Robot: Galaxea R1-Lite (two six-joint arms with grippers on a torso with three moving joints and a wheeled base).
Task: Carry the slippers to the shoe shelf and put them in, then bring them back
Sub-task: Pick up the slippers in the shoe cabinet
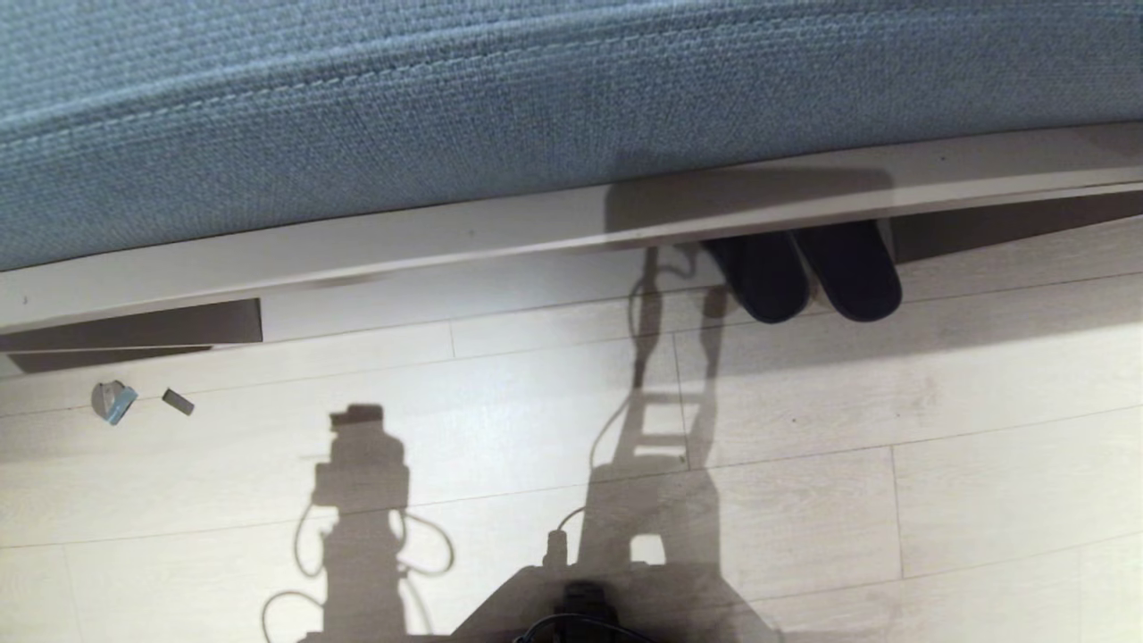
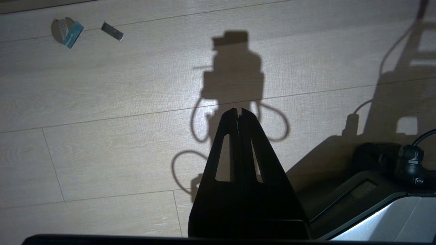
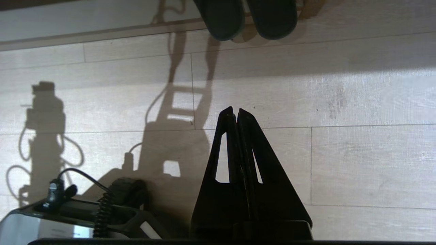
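Observation:
Two dark slippers (image 1: 808, 272) lie side by side, their far ends tucked under the pale wood edge of the bench, their near ends sticking out onto the floor. The blue-grey woven cushion (image 1: 446, 107) sits on top of that bench. In the right wrist view the slippers (image 3: 248, 17) lie well ahead of my right gripper (image 3: 235, 110), which is shut and empty above the floorboards. My left gripper (image 2: 238, 111) is also shut with nothing in it, hanging over bare floor. Neither arm shows in the head view.
Pale wood-plank floor (image 1: 893, 446) runs up to the bench. A small teal-and-grey scrap (image 1: 114, 401) and a dark grey chip (image 1: 178, 402) lie on the floor at the left. The robot base (image 3: 68, 217) with its cables sits close behind the grippers.

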